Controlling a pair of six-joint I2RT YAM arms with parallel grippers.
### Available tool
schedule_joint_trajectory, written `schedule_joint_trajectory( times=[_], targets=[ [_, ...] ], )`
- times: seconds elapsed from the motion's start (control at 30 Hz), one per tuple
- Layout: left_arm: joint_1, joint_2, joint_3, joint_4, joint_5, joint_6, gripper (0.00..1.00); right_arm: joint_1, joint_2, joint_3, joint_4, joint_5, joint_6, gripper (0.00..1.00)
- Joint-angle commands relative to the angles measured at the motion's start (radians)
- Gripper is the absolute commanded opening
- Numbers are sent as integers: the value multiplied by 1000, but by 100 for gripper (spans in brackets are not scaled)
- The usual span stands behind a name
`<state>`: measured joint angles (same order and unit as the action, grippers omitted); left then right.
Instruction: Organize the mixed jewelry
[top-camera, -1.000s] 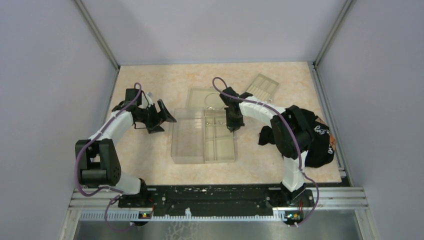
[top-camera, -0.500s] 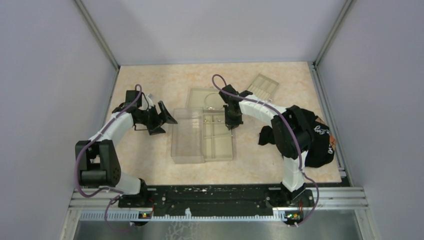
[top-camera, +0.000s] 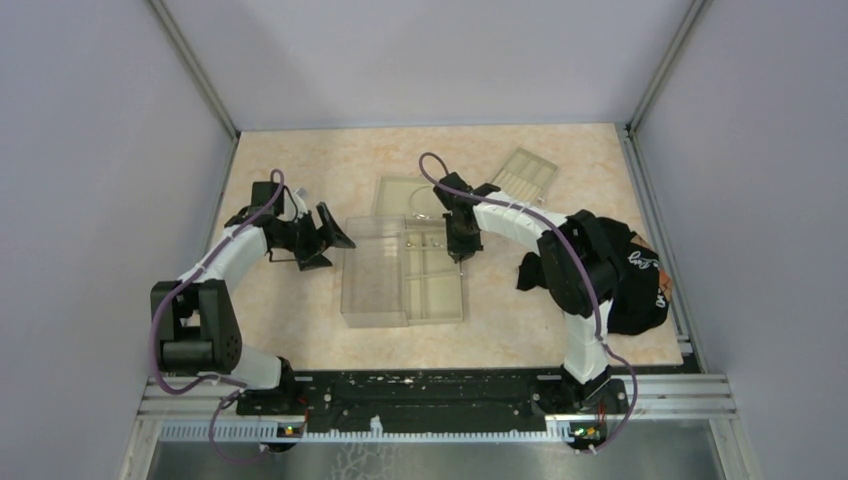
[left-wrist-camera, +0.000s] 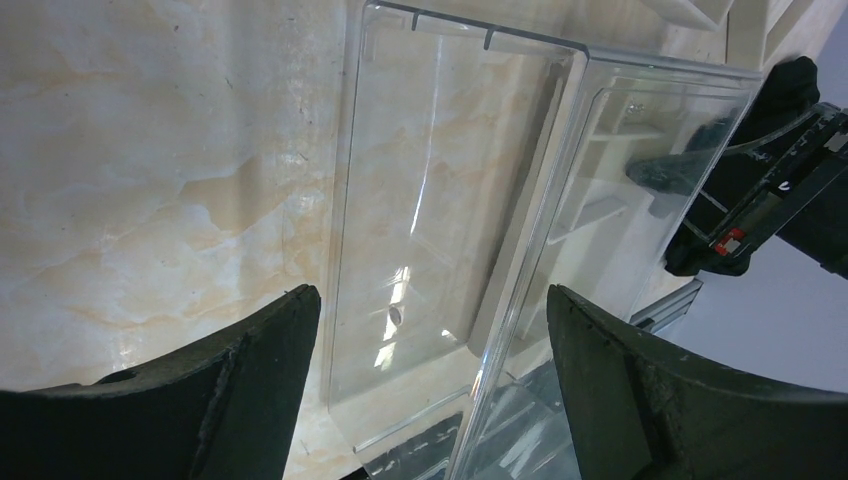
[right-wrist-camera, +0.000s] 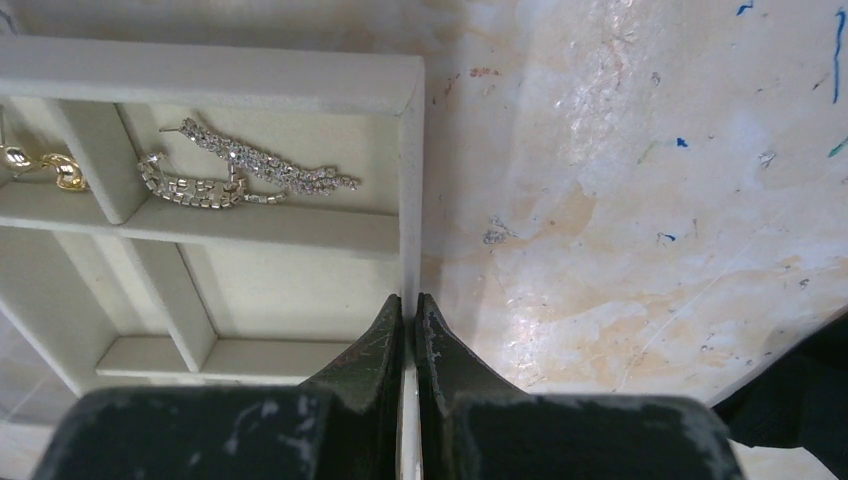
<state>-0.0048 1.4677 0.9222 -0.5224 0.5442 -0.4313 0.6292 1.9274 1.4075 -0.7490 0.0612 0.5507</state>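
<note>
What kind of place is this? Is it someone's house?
Probably not a house: it looks like a robot test booth. Two robot arms are bolted to a metal rail, and plain grey walls box in the tabletop.

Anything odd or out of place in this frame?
The right gripper is clamped on the side wall of the beige compartment tray, not on the rhinestone jewelry inside it. A smaller ribbed translucent tray lies askew farther back, and a black cloth sits bunched at the far right.
</note>
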Motion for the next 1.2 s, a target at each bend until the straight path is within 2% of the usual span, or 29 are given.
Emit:
schedule_joint_trajectory(
  times=[0.0, 0.83, 1.17],
  targets=[
    [-2, -18, -16, 22, 21, 8, 89, 21, 9, -8, 11, 11, -1, 0],
    [-2, -54, -41, 50, 79, 13, 89, 45, 69, 76, -63, 50, 10, 0],
    [-8, -79, -73, 64, 84, -18, 89, 58, 84, 145, -127, 14, 87, 0]
  ],
)
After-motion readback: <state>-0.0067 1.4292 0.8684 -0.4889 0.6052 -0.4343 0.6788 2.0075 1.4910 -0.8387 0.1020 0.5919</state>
